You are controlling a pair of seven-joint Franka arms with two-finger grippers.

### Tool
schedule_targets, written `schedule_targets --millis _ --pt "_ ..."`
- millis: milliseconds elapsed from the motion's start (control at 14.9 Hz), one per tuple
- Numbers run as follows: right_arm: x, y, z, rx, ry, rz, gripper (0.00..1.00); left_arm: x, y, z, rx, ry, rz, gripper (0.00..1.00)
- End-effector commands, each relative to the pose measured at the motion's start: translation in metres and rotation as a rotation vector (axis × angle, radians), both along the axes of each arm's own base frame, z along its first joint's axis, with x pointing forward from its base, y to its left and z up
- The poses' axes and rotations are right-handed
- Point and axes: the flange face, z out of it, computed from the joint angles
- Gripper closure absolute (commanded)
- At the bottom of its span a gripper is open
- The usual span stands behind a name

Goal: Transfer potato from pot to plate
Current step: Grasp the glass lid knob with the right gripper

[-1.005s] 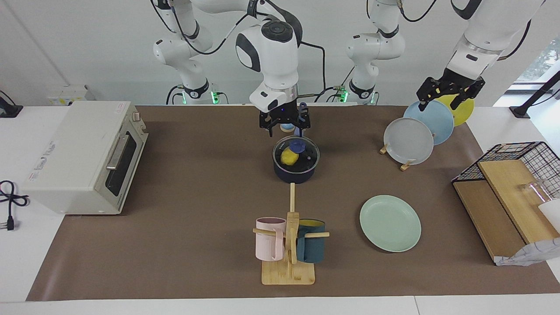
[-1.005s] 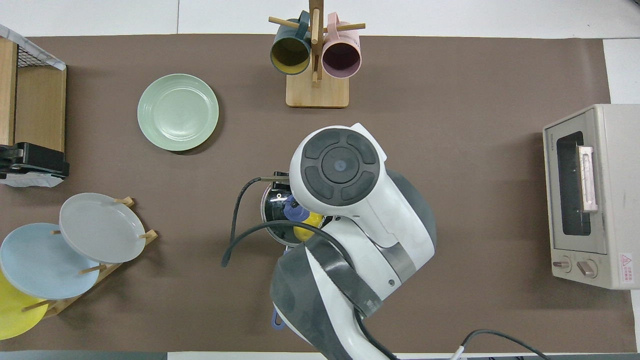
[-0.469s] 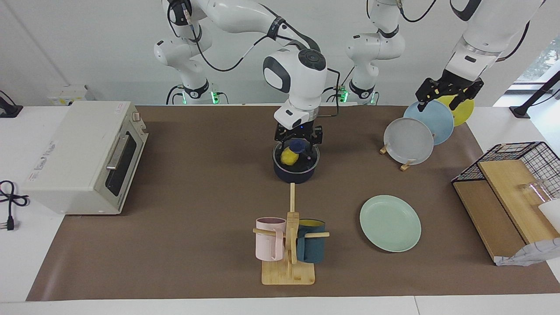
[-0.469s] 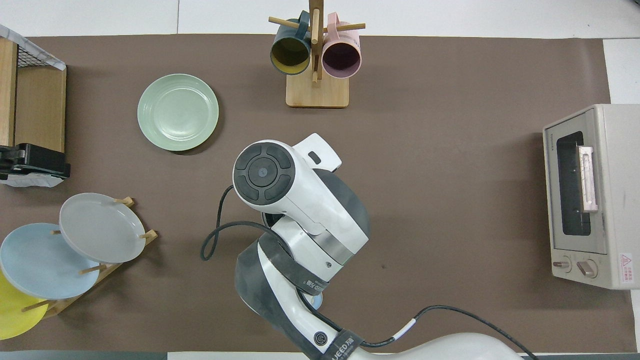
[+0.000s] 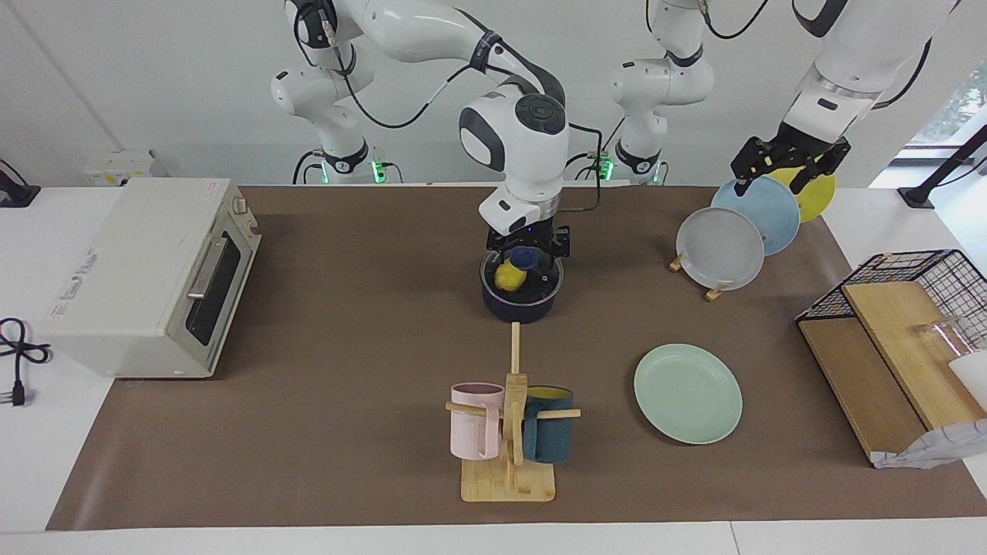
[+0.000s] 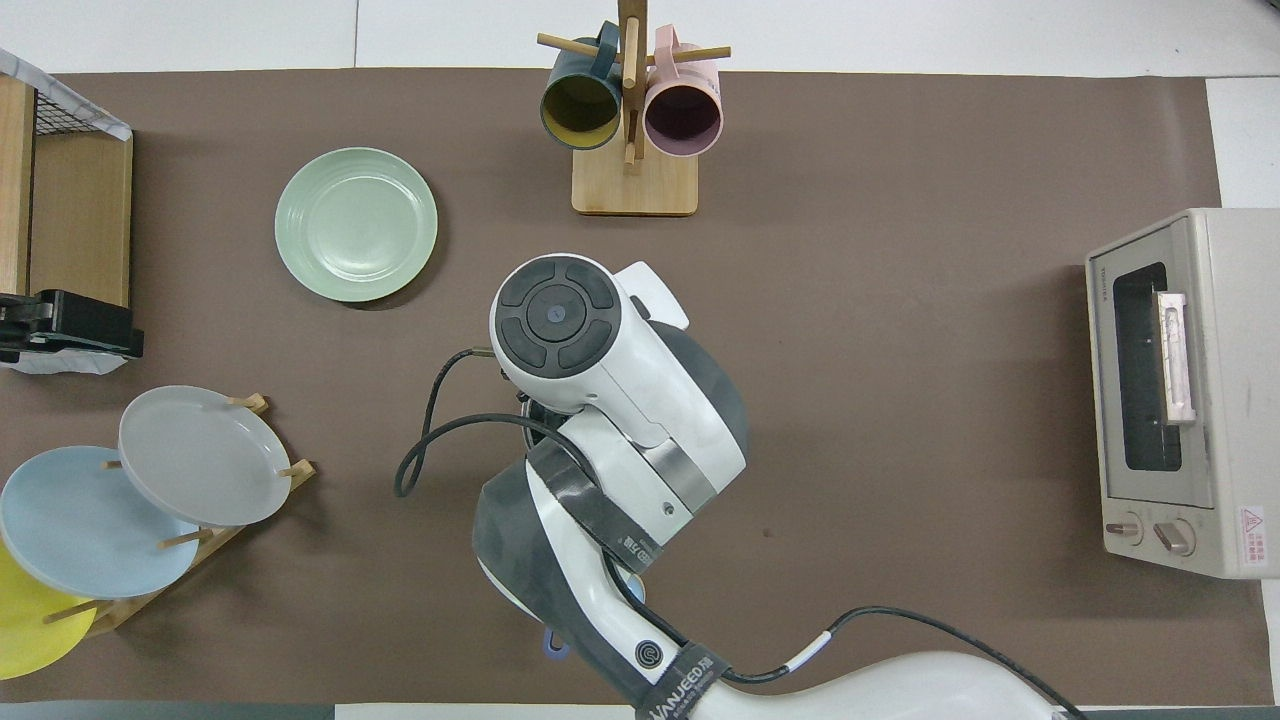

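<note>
Potato [image 5: 509, 275]: inside pot [image 5: 519, 303], mid-desk. Right gripper [image 5: 527, 253]: at the pot's mouth; finger state cannot be told. Left gripper [image 5: 786, 163]: above racked plates; fingers open. Plate [image 5: 688, 393]: bare.

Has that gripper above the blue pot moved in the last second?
Yes. The right gripper came down from over the table on the oven's side of the pot to just above its glass lid.

A plain white wall [image 5: 154, 77] rises past the brown-matted table [image 5: 347, 347]; a window [image 5: 952, 108] shows beside it.
</note>
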Motion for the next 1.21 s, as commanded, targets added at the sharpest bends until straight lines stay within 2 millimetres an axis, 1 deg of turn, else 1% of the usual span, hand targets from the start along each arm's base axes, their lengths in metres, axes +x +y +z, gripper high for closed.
schedule_targets --millis 0,67,201,402,938,1139 --pt "-0.001 0.006 -0.005 0.025 0.007 -0.024 0.0 -0.009 0.001 0.0 -0.018 -0.01 0.002 0.0" --pt "-0.002 0.007 -0.007 0.029 0.005 -0.023 0.0 -0.009 0.001 0.0 -0.018 -0.01 0.002 0.0" --pt "-0.007 0.004 -0.019 0.005 0.024 -0.012 0.0 -0.009 0.002 0.0 -0.018 -0.01 0.004 0.0" --pt "-0.011 0.002 -0.02 -0.015 0.044 -0.008 0.0 -0.009 0.003 0.0 -0.019 -0.012 0.005 0.0" --pt "-0.018 -0.004 -0.035 -0.019 0.063 -0.016 0.0 -0.009 0.003 0.0 -0.018 -0.01 0.005 0.0" --pt "-0.018 -0.005 -0.034 -0.017 0.06 -0.016 0.01 -0.009 0.003 0.0 -0.018 -0.01 0.005 0.0"
